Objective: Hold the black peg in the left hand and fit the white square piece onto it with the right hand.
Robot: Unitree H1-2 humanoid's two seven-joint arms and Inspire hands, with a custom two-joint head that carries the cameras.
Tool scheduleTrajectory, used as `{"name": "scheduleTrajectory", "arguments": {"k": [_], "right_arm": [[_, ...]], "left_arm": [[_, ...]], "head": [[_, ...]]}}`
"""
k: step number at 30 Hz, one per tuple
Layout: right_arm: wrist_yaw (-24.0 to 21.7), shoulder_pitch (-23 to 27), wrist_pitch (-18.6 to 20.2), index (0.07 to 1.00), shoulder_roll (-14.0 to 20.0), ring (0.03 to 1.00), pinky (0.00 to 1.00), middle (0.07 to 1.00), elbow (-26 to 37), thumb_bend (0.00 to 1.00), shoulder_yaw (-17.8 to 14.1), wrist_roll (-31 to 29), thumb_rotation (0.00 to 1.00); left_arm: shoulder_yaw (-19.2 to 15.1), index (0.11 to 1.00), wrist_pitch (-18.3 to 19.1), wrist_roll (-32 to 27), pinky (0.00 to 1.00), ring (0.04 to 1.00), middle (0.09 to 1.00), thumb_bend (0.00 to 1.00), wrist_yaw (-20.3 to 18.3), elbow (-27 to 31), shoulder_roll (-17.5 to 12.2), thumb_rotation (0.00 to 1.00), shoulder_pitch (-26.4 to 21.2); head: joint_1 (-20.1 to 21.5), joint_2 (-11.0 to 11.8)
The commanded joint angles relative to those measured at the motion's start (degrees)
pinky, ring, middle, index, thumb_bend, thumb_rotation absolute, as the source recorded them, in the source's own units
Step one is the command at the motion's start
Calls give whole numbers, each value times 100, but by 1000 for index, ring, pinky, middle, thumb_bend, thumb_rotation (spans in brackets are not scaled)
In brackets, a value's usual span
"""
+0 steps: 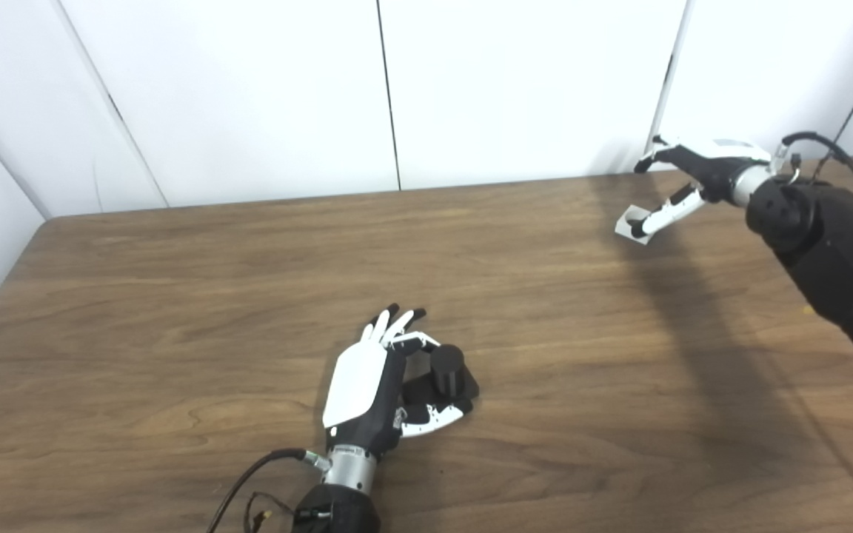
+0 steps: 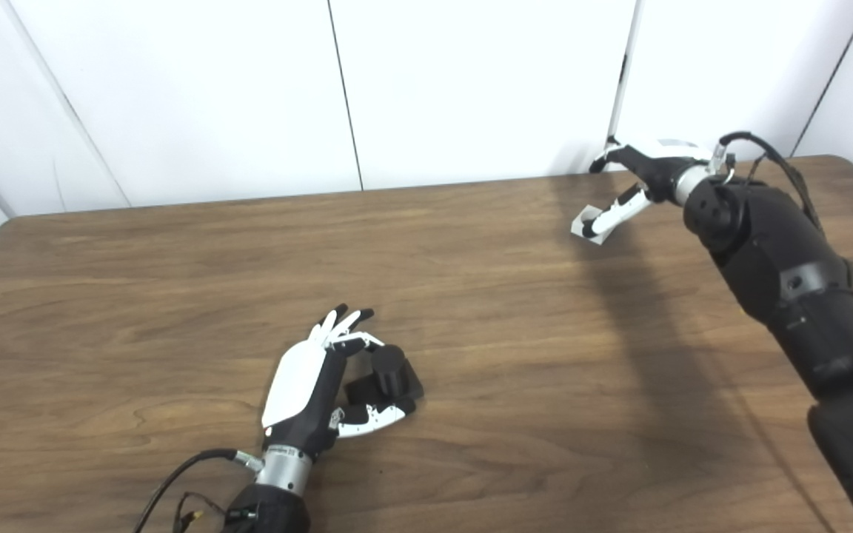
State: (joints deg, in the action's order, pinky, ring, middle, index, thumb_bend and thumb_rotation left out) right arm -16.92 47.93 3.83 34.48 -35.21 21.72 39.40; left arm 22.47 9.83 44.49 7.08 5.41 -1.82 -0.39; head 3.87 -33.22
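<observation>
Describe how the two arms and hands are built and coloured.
Left hand: white back shell, black palm, white fingers with black tips, silver wrist collar, black cable trailing from it. Right hand: same white and black, silver collar, bulky black forearm with a looping black cable.

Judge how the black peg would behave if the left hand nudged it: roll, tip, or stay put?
The black peg stands upright on a flat, wider base, so it probably slides rather than rolls. The post looks short and thick, so tipping seems unlikely. The left hand cups it loosely, with fingers apart, and the peg looks rigid.
</observation>
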Motion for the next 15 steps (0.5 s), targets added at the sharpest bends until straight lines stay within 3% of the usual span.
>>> {"name": "scheduleTrajectory", "arguments": {"k": [1,8,15], "right_arm": [[87,423,-75,787,74,1000,1000,1000,-17,893,-23,53,416],[159,523,2,755,1,1000,1000,1000,-209,886,27,160,422],[245,569,115,708,-119,1000,1000,1000,-324,937,54,290,514]], "left_arm": [[-1,492,218,107,1000,1000,915,524,-202,-173,-123,69,147],[3,491,252,107,1000,1000,916,524,-230,-160,-111,68,154],[1,492,267,103,1000,1000,917,524,-252,-134,-108,69,162]], "head": [[8,-14],[29,-26],[42,-40]]}}
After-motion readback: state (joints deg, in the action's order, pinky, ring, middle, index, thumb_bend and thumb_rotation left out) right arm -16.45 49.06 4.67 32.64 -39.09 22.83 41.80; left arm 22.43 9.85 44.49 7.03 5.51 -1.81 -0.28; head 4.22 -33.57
